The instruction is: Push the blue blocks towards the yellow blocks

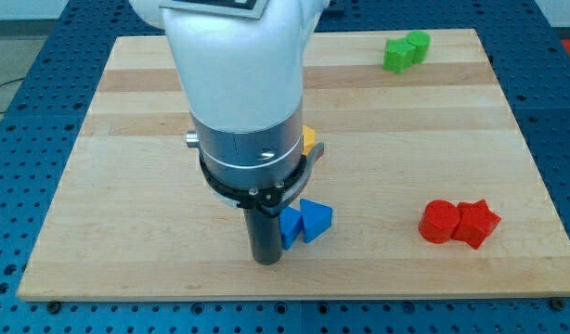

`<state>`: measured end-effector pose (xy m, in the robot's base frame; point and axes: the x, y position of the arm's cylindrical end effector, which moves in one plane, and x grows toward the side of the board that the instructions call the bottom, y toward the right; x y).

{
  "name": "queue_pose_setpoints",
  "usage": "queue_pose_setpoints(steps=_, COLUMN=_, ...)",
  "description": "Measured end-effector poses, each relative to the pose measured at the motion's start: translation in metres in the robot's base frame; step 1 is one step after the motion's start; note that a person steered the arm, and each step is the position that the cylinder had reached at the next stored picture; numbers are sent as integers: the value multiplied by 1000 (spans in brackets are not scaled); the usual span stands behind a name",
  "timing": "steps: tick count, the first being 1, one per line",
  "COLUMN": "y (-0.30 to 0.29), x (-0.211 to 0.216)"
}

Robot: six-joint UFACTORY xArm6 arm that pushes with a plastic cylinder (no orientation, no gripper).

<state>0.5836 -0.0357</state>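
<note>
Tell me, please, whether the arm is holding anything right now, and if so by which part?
Nothing is held: the arm ends in a plain rod. My tip sits beside the blue blocks, on their left in the view; contact cannot be told.

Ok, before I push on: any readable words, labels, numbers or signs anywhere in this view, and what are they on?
None can be read.
White and grey arm housing: no print shows.
Dark panel at the view's top edge: cut off, nothing legible.
Blue blocks, green blocks, red blocks, yellow block, wooden board: unmarked.
</note>
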Motion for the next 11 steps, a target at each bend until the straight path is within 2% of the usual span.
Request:
queue_pose_setpoints(steps=2, y=-12, x=5)
queue_pose_setpoints(steps=3, y=68, x=29)
queue_pose_setpoints(steps=4, y=81, x=5)
queue_pose_setpoints(steps=5, y=68, x=-40)
queue_pose_setpoints(steps=6, y=57, x=-68)
queue_pose_setpoints(steps=7, y=67, x=-59)
queue_pose_setpoints(steps=8, y=29, x=-56)
queue_pose_setpoints(steps=9, y=14, x=-99)
queue_pose_setpoints(steps=10, y=6, x=-102)
queue_pose_setpoints(steps=11, y=23, x=-65)
